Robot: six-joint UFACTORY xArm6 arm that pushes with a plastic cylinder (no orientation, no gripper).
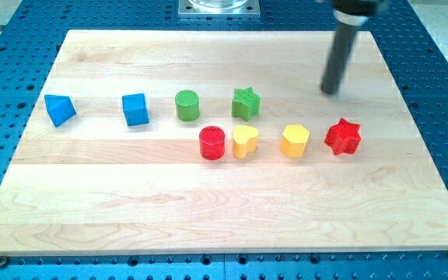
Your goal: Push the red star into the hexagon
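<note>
One red star [342, 137] sits just right of the yellow hexagon [295, 141].
My tip [331, 92] (a bare rod, holding nothing) is above the star, apart; the star's facing is unclear.

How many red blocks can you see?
2. The red cylinder sits beside the yellow heart; the red star is at the view's right, near my tip. None seem hidden.

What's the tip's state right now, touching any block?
My tip: touching nothing, above the red star toward the view's top; yellow hexagon sits left of the star.
</note>
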